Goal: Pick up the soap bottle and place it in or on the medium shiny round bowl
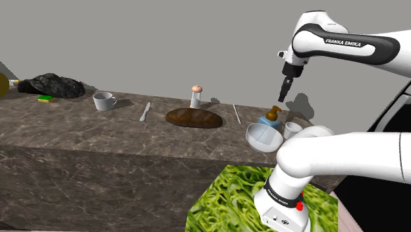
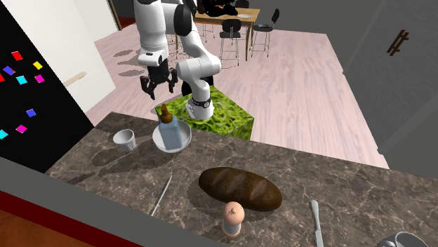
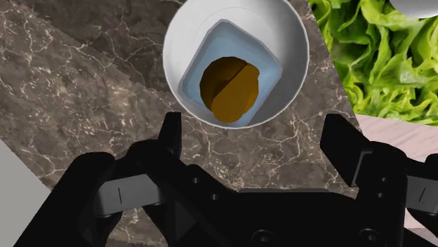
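The soap bottle (image 1: 270,117), pale blue with a brown pump top, stands upright inside the shiny white round bowl (image 1: 258,138) near the counter's end by the stand. My black gripper (image 1: 288,89) hangs open a little above the bottle and holds nothing. In the wrist view the bottle (image 3: 231,84) sits in the bowl (image 3: 291,42) just beyond my open gripper (image 3: 256,133), whose fingers (image 3: 170,133) stand wide apart. In the second exterior view the gripper (image 2: 157,85) is above the bottle (image 2: 167,125) and the bowl (image 2: 184,140).
On the dark marble counter (image 1: 99,132) lie a brown bread loaf (image 1: 193,118), a knife (image 1: 145,111), a shaker (image 1: 195,97), a white mug (image 1: 103,101) and a thin stick (image 1: 236,113). A small white cup (image 1: 292,130) stands beside the bowl. The leaf-patterned stand (image 1: 230,198) is below.
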Controlling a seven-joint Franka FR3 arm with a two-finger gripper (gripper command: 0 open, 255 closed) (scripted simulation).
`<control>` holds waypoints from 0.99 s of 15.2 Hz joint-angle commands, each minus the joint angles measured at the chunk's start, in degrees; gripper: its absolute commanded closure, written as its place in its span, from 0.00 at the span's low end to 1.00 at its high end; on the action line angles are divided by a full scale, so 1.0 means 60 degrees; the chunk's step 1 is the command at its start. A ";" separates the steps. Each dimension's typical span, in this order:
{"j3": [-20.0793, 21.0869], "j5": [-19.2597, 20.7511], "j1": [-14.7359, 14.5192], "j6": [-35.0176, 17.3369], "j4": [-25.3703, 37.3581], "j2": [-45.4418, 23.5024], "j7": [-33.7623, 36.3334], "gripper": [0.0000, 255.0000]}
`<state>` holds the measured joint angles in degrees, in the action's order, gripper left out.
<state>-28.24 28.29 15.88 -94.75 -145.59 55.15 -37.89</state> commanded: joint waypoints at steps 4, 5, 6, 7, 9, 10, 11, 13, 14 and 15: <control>0.0138 -0.0127 -0.0049 0.0281 0.0311 -0.0037 -0.0024 0.00; 0.0270 -0.0247 -0.0095 0.0556 0.0631 -0.0089 -0.0049 0.00; 0.0394 -0.0362 -0.0139 0.0827 0.0959 -0.0154 -0.0074 0.00; 0.0487 -0.0448 -0.0173 0.1038 0.1224 -0.0214 -0.0095 0.00; 0.0488 -0.0448 -0.0172 0.1038 0.1224 -0.0214 -0.0096 0.00; 0.0488 -0.0448 -0.0172 0.1038 0.1224 -0.0214 -0.0096 0.00; 0.0488 -0.0448 -0.0172 0.1038 0.1224 -0.0214 -0.0096 0.00; 0.0488 -0.0448 -0.0172 0.1038 0.1224 -0.0214 -0.0096 0.00; 0.0488 -0.0448 -0.0172 0.1038 0.1224 -0.0214 -0.0096 0.00; 0.0488 -0.0448 -0.0172 0.1038 0.1224 -0.0214 -0.0096 0.00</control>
